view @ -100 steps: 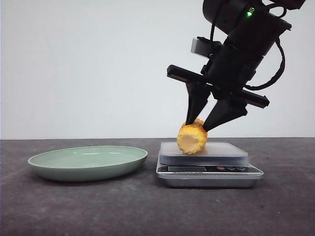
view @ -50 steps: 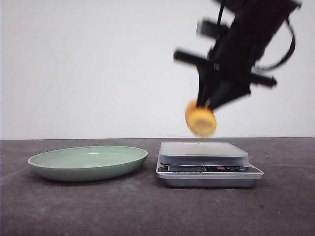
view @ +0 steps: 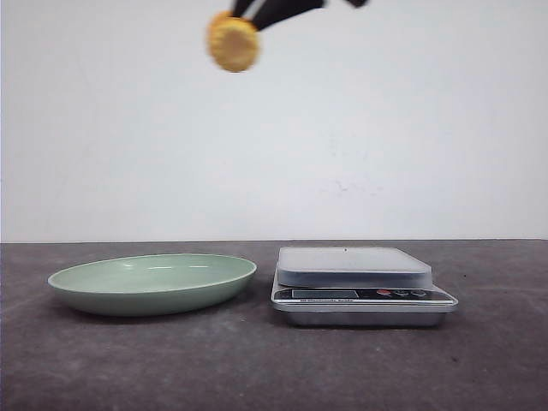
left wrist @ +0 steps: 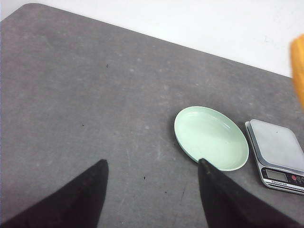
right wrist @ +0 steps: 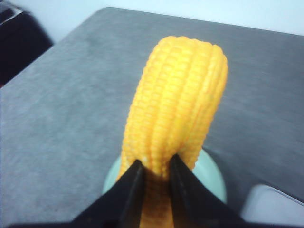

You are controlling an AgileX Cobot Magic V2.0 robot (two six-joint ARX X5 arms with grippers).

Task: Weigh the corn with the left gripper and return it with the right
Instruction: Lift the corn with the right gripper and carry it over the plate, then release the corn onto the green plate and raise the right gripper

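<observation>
The right end effector [right wrist: 153, 178] is clenched on the corn [right wrist: 175, 114], its two black fingers pinching the cob's near end so the cob juts out beyond the fingertips. Held so, the corn [view: 233, 43] hangs high in the air, with the green plate [view: 154, 282] below it on the desk [view: 257, 368] and the scale [view: 360, 282] off to one side. The left end effector [left wrist: 152, 166] is released, fingers spread wide and holding nothing, the plate [left wrist: 211, 137] just beyond one fingertip.

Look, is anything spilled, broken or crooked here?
Nothing stands out. The corn is whole and pinched in the right claw, high above the table. The green plate and the scale sit flat side by side, both bare. The left claw is open and empty.
</observation>
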